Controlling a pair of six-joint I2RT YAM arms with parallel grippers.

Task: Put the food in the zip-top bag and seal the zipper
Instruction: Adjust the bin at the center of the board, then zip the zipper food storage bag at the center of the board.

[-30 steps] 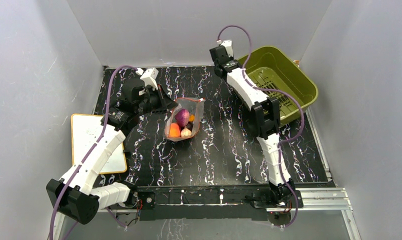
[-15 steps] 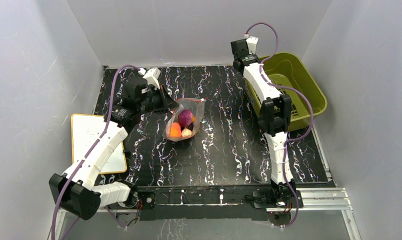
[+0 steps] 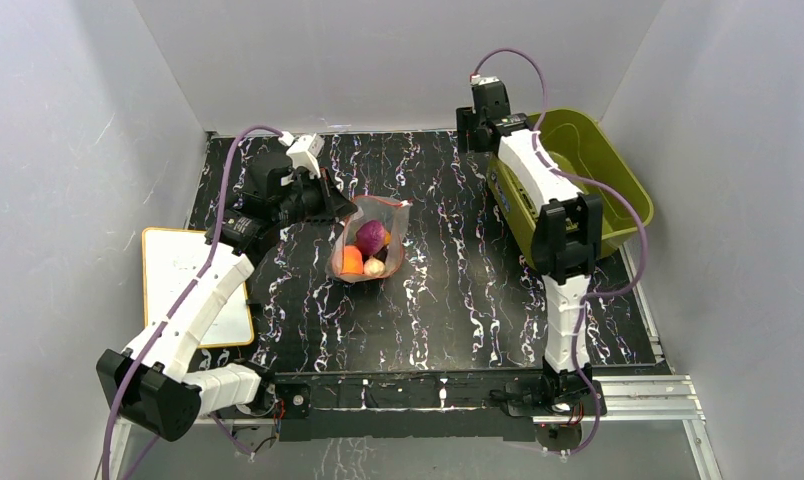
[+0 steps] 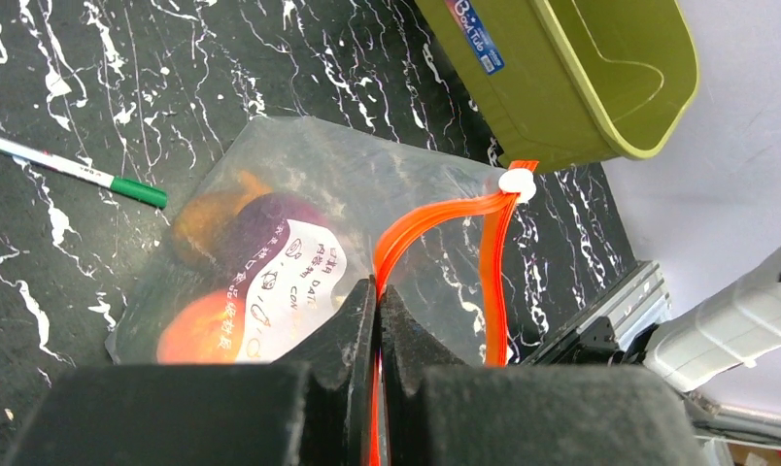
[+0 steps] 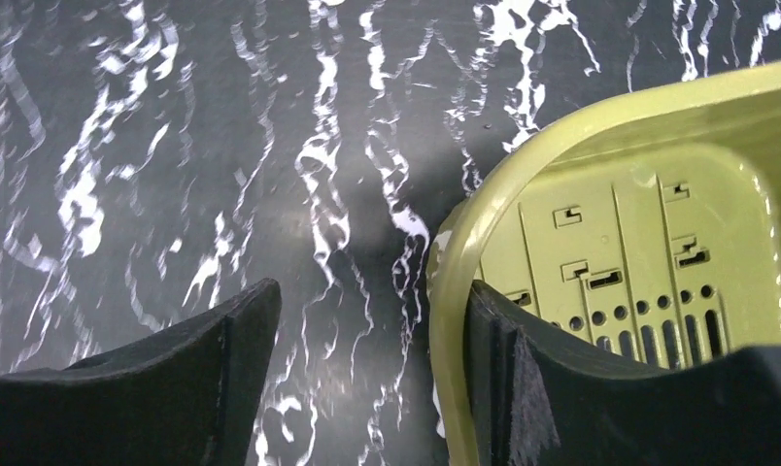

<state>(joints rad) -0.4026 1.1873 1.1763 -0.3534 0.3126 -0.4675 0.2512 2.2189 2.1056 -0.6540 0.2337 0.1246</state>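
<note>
Sealing is starting: left gripper (image 4: pixel 377 291) is clamping the zipper (image 4: pixel 435 216); right gripper (image 5: pixel 372 320), far right, is gaping empty, probably needed at the slider (image 4: pixel 515 182).

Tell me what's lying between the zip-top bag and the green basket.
Only bare marbled tabletop separates the zip-top bag and the green basket; the left wrist view shows it.

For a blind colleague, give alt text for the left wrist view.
The left gripper is shut on the red-orange zipper of a clear plastic bag holding purple and orange toy food, beside a green-capped white pen and an olive-green basket.
</note>
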